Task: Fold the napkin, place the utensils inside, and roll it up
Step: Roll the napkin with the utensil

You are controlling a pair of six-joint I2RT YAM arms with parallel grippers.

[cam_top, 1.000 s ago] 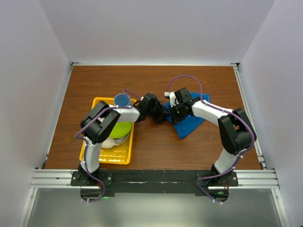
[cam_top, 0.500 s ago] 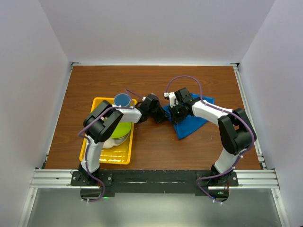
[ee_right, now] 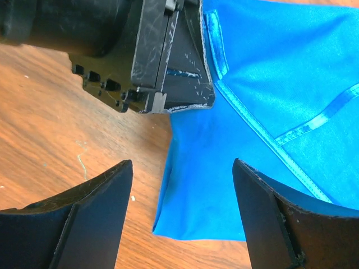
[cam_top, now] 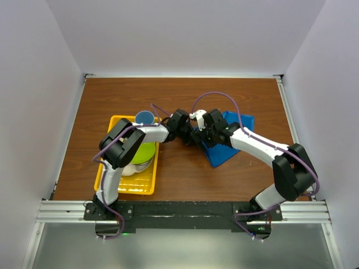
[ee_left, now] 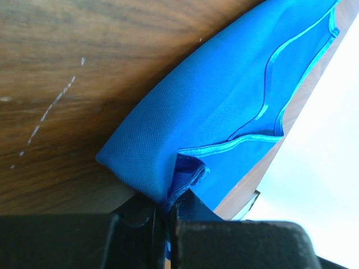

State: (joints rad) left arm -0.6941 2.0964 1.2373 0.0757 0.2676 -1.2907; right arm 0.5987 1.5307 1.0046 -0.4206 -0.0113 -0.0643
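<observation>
The bright blue napkin point(cam_top: 220, 154) lies folded on the wood table right of centre, partly under my right arm. My left gripper point(ee_left: 168, 206) is shut on the napkin's point(ee_left: 224, 106) near corner, where the hemmed layers bunch between the jaws. In the top view the left gripper point(cam_top: 192, 136) meets the cloth's left edge. My right gripper point(ee_right: 180, 165) stands open just above the napkin's point(ee_right: 263, 112) left edge, holding nothing, with the left gripper point(ee_right: 157, 56) right in front of it. The utensils are out of view.
A yellow tray point(cam_top: 120, 186) sits on the left with a green bowl point(cam_top: 146, 152) in it, and a small blue cup point(cam_top: 145, 117) at its far end. Both arms crowd together at the table's middle. White walls enclose the table.
My right gripper has opened, let go of the napkin and shifted left. My left gripper has shut on the napkin's corner.
</observation>
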